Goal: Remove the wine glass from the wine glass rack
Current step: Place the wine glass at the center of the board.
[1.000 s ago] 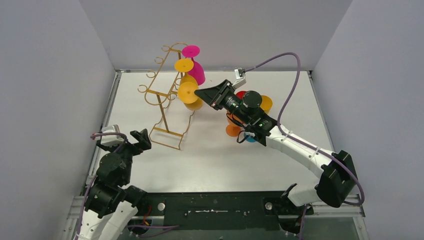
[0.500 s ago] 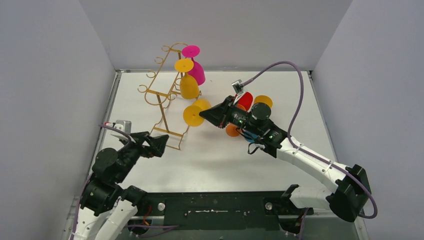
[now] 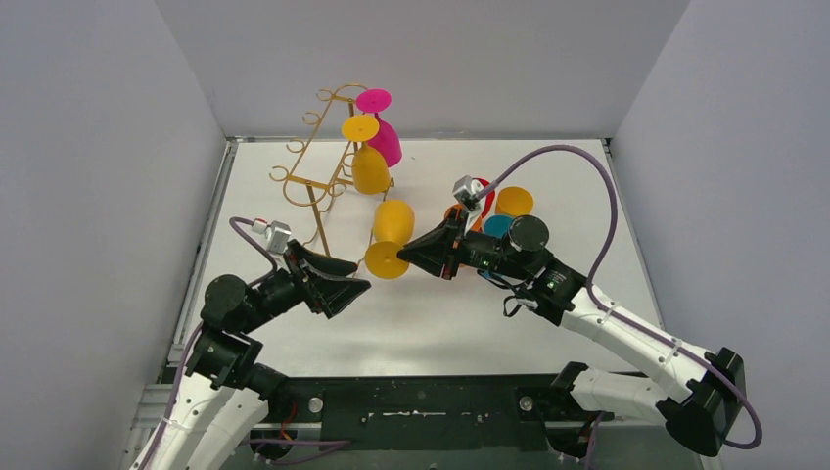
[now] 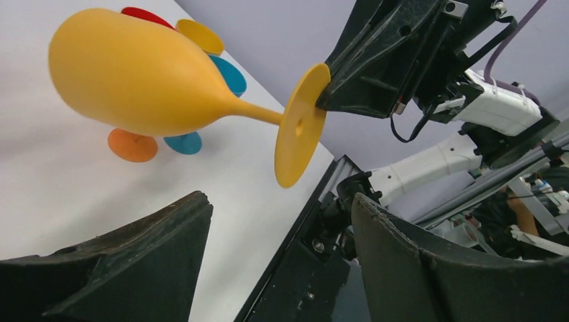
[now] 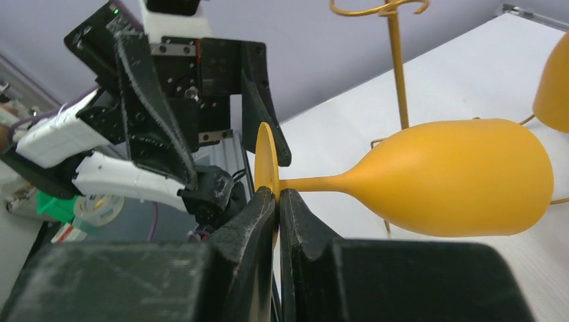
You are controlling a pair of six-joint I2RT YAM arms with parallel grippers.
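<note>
In the middle of the top view the right gripper (image 3: pixel 403 253) pinches the yellow wine glass (image 3: pixel 391 235) by its round foot, its 2 fingers pressed on it, the glass lying sideways and clear of the gold rack (image 3: pixel 313 183) at upper left, while the left gripper (image 3: pixel 360 276) has its fingers spread just lower left.

hidden: red glass (image 4: pixel 146 13) mostly behind wine glass (image 4: pixel 141 74); cropped: yellow glass (image 5: pixel 554 84) at right edge, rack (image 5: pixel 397 74) top

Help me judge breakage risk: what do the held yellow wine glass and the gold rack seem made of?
Yellow wine glass: probably plastic. It is fully opaque and evenly coloured, with a soft satin sheen and no see-through.
Gold rack: likely metal wire, a thin rod with a glossy gold finish. Whether that is paint or plating cannot be told.
</note>
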